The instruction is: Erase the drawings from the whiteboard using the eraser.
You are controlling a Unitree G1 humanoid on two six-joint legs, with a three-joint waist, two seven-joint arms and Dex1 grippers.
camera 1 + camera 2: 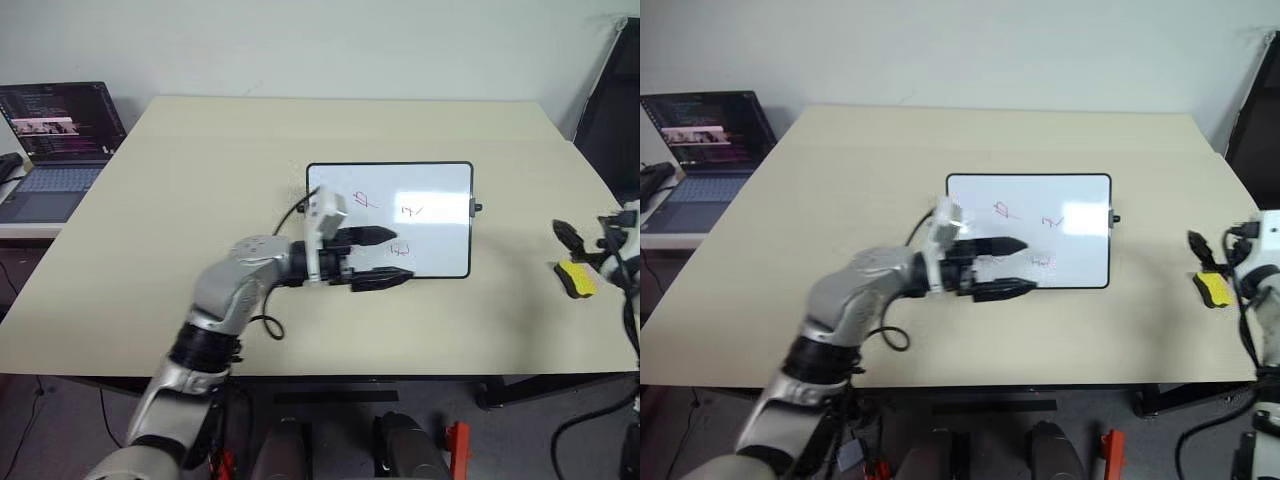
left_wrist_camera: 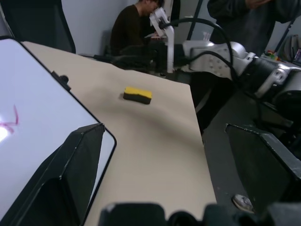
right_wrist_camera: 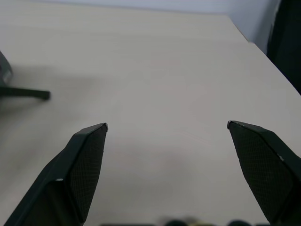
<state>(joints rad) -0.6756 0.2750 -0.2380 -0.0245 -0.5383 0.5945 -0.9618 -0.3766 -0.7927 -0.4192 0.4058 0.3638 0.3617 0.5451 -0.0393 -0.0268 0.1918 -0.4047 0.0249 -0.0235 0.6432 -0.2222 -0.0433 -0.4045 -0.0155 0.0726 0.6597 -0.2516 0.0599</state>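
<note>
- Head views: the left gripper [image 1: 378,258] hangs over the board [image 1: 440,190], fingers apart and empty, pointing toward 3 o'clock. The drawings [image 1: 410,211] are not yet wiped. The eraser [image 1: 577,277] lies on the table [image 1: 200,180] at 3 o'clock from the board, just beside the right gripper [image 1: 575,240].
- Left wrist view: the fingers [image 2: 70,174] stand wide and frame the eraser [image 2: 137,94], probably to aim at it. People sit behind.
- Right wrist view: the right fingers [image 3: 82,165] are wide and empty over bare table, so I judge the eraser is free for pickup.
</note>
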